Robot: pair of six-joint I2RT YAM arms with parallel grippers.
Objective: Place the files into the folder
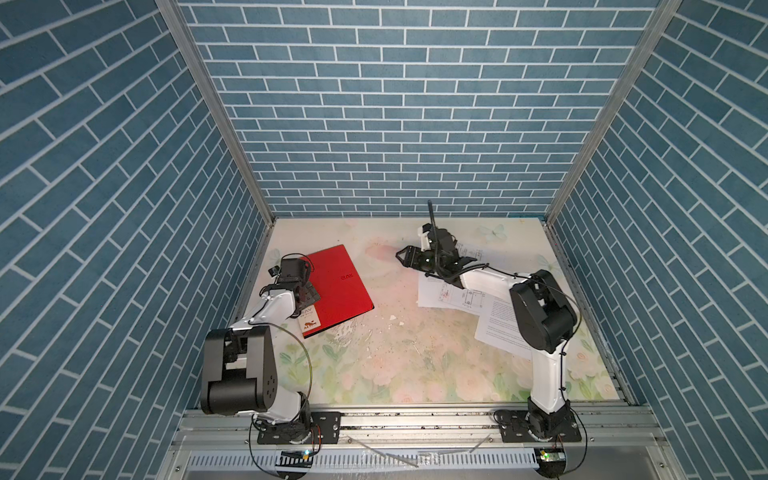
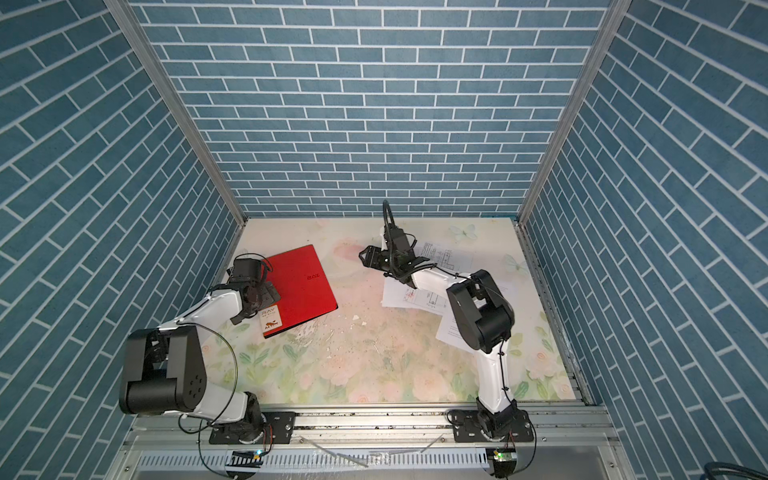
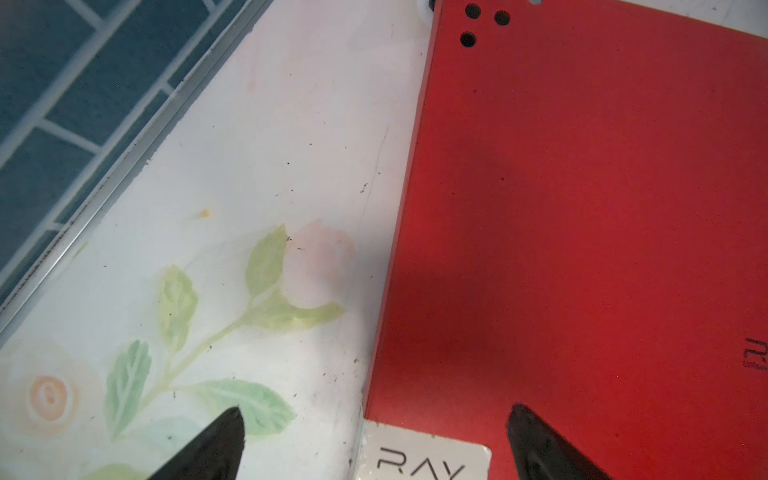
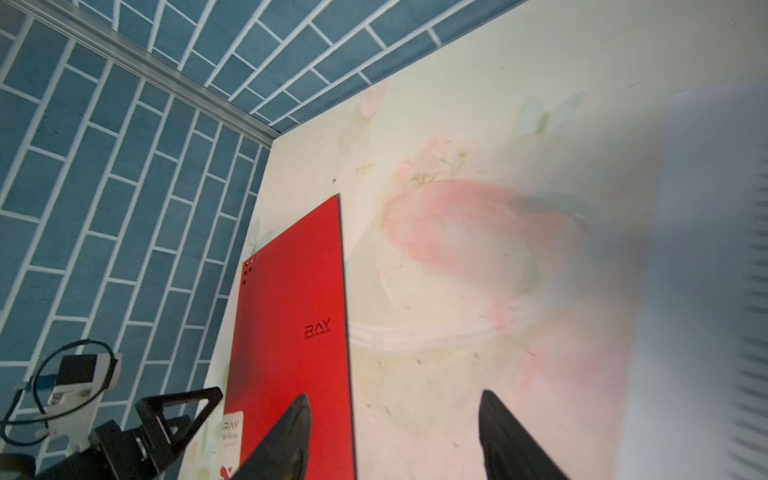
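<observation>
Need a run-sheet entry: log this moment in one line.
red RAY folder: closed; paper sheets: outside it; left gripper: open; right gripper: open

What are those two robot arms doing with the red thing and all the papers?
They are meant to put the papers into the red folder, which lies shut on the table. The left gripper hangs open across the folder's edge by the white label. The right gripper, jaws apart and empty, hovers between folder and papers. The papers lie loose on the right, none inside yet.
</observation>
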